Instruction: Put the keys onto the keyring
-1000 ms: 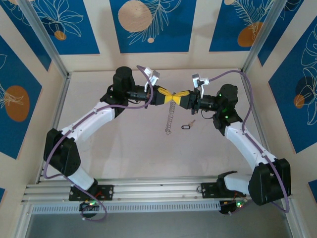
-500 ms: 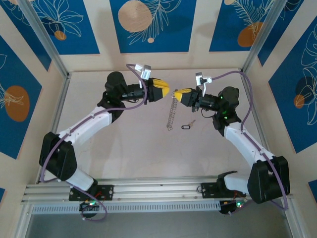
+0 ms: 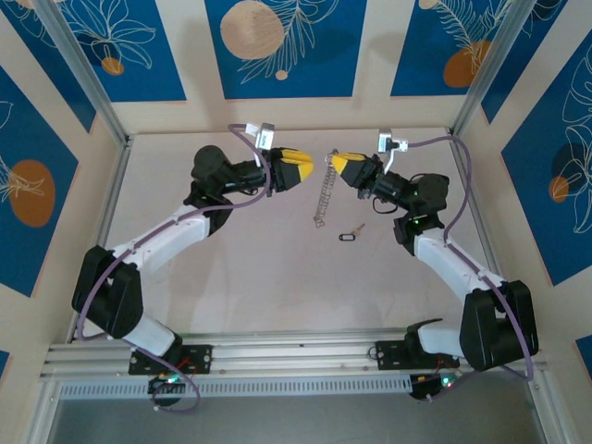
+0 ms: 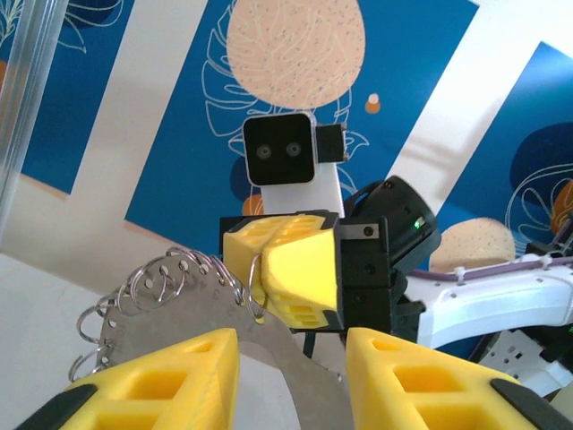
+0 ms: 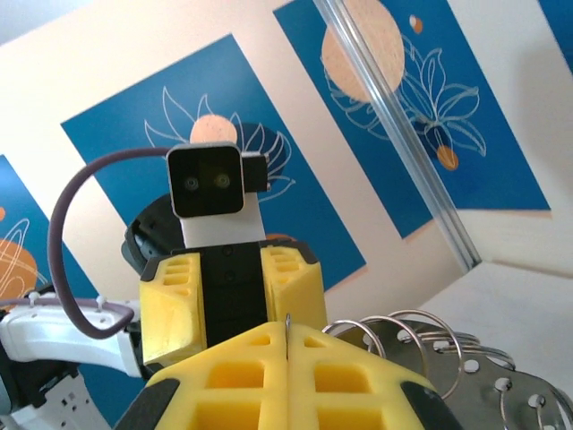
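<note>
— The right gripper [image 3: 337, 163] is clenched on the keyring [image 3: 323, 200]. From overhead it pinches the top end, and the silvery loop hangs down from it over the table [image 3: 231, 268].

— Does the bottom end reach the surface?

— That cannot be told from above. The right wrist view does settle the grip. The two yellow fingers [image 5: 233, 381] meet, a thin metal edge stands in the seam between them, and the wire rings [image 5: 421, 345] fan out just to one side.

— And the left gripper [image 3: 307, 169]?

— Released. It faces the right one across a small gap, at about the same height, holding nothing. In its own wrist view its fingertips [image 4: 157, 381] stand well apart. Beyond them the flat metal of the keyring shows, edged with rings, its rim caught in the right gripper's closed jaws.

— Does the right wrist view agree?

— Yes. It looks straight at the left gripper, whose yellow fingers are spread with a dark gap between them. Above them sits a white camera block [image 5: 215, 184] with two lenses.

— Where is the key [image 3: 349, 235]?

— Flat on the table, near the lower end of the hanging keyring, a little to the right of it and on the near side. It has a black oblong head and a short brass-coloured tip that points toward the right arm. Neither gripper touches it, and it lies apart from the keyring.
</note>
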You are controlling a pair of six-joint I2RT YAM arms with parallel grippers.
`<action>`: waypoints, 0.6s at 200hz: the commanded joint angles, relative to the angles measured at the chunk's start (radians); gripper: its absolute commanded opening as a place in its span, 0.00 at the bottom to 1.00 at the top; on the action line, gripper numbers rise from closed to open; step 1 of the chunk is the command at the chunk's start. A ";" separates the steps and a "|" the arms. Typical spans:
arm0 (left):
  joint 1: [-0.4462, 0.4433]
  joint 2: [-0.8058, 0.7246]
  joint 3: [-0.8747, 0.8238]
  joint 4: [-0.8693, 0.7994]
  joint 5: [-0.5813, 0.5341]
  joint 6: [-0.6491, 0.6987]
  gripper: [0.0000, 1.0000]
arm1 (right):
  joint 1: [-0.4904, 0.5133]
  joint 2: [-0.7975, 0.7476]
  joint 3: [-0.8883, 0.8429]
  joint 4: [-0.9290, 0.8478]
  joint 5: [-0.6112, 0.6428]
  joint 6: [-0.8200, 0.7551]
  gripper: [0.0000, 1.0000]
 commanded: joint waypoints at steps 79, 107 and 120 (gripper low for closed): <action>-0.003 0.036 0.027 0.111 -0.016 -0.050 0.35 | 0.052 0.080 0.051 0.198 0.087 0.093 0.00; -0.003 0.037 0.032 0.109 -0.015 -0.049 0.32 | 0.067 0.091 0.063 0.199 0.086 0.092 0.00; -0.003 0.036 0.033 0.103 -0.017 -0.047 0.31 | 0.071 0.094 0.065 0.202 0.084 0.092 0.00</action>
